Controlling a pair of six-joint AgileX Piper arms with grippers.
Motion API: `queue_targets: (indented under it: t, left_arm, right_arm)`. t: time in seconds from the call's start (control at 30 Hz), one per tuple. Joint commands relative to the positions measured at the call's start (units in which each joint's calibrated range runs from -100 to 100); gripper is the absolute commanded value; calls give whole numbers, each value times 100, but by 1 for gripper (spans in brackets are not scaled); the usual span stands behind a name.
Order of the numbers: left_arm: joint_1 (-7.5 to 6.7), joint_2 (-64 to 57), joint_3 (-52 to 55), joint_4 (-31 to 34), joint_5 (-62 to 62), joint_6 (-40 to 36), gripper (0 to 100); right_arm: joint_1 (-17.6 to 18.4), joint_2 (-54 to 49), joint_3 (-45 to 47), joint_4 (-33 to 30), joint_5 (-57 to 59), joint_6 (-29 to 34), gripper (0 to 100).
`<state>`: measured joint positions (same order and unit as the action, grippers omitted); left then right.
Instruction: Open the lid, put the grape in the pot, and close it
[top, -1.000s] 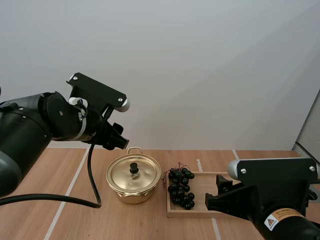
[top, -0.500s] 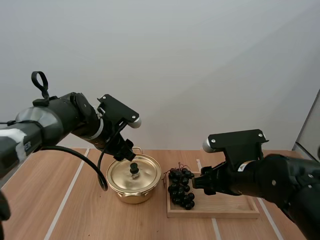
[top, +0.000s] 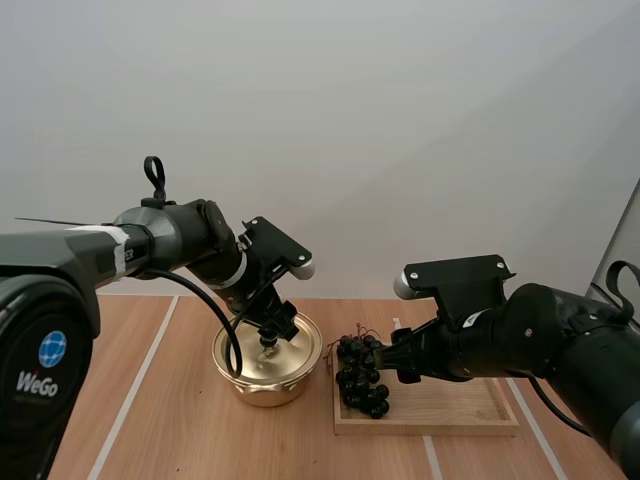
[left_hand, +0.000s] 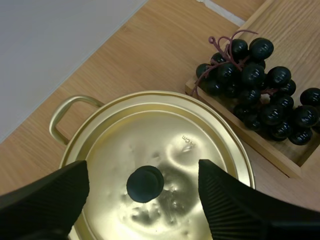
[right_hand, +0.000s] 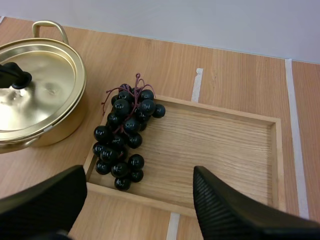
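Left hand (left_hand: 142, 167): released, its two fingers spread wide, one on each side of the black knob (left_hand: 145, 183); neither finger touches the knob.
Right hand (right_hand: 136, 175): released as well, fingers set far apart, hovering over the near rim of the wooden tray (right_hand: 225, 145), close to the lower end of the bunch.
Lid (left_hand: 165, 145): gold and slightly dented, seated flat on the pot with the knob at its centre.
Pot (top: 262, 388): gold, closed, with a loop handle (left_hand: 67, 112) on the far side; what is inside is hidden under the lid.
Bunch of grapes (right_hand: 125, 137): dark berries lying in the tray at the end nearest the pot, with the reddish stem and topmost berries reaching over the tray's far corner.
Tray and pot: standing just beside each other, the tray to the pot's right in the high view.
Surface (right_hand: 165, 60): light wood grain crossed by pale lines, carrying both the pot and the tray.
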<state>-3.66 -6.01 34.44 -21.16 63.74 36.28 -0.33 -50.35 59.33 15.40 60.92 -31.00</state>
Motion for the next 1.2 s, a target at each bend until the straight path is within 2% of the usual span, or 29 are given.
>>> queue_targets:
  t: [0.0, 0.43, 0.5, 0.53, 0.67, 0.7, 0.97, 1.17]
  left_arm:
    - [-29, 141, -68, -84, 172, -37, 100]
    - [-29, 535, -68, -62, 124, -76, 100]
    - [-29, 536, -68, -62, 124, -87, 88]
    - [-29, 536, -68, -62, 169, -87, 68]
    - [-29, 524, -68, -11, 340, -87, 7]
    - [-29, 524, -68, 30, 392, -87, 0]
    - [-29, 34, -116, 91, 501, -181, 0]
    - [-29, -941, -696, 483, 807, -617, 0]
  right_arm:
    - [-19, -14, -35, 21, -77, -65, 100]
    - [-19, -14, -35, 118, -77, -55, 100]
    - [-19, -29, -35, 176, -77, -55, 100]
    - [-19, -29, -35, 197, -77, -55, 100]
    - [-19, -29, -35, 182, -77, -55, 100]
    - [-19, -29, -35, 182, -77, -55, 100]
    - [-19, -18, -35, 271, -164, -266, 100]
    - [-19, 108, -35, 969, -249, -825, 100]
